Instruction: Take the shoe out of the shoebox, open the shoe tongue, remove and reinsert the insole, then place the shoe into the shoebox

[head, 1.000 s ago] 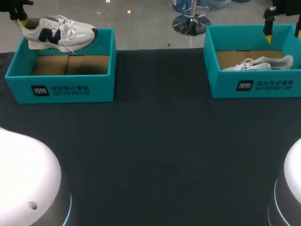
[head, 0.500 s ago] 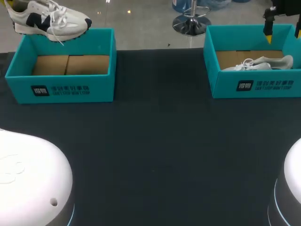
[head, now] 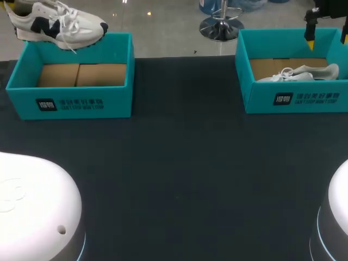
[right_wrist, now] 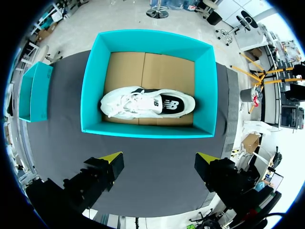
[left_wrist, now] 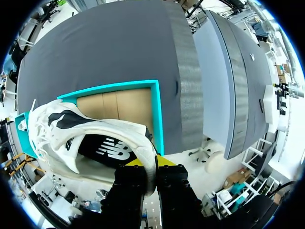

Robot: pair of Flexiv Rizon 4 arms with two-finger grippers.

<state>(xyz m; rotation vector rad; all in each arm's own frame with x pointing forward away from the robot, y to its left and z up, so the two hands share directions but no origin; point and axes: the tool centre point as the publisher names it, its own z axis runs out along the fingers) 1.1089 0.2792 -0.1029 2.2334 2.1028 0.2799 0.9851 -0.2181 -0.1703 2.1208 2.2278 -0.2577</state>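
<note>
A white sneaker with dark side marks [head: 57, 24] hangs in the air over the back left corner of the left teal shoebox [head: 76, 103]. My left gripper [head: 8, 6] is shut on its heel. In the left wrist view the heel collar of that sneaker [left_wrist: 90, 138] is pinched in the left gripper [left_wrist: 150, 164], and the box's bare cardboard floor [left_wrist: 116, 102] lies below. A second white sneaker [head: 299, 72] lies sole down in the right teal shoebox [head: 293, 98]. My right gripper [head: 327, 37] hovers open above that box, with this sneaker [right_wrist: 147, 102] ahead of the right gripper [right_wrist: 158, 160].
The two boxes stand at the far left and far right of the dark table [head: 185, 163]. Wide bare tabletop lies between and in front of them. The left box [right_wrist: 35, 90] also shows in the right wrist view, off to the side.
The left gripper has lifted the sneaker up and to the left, out of the left box. The right arm has not moved.
</note>
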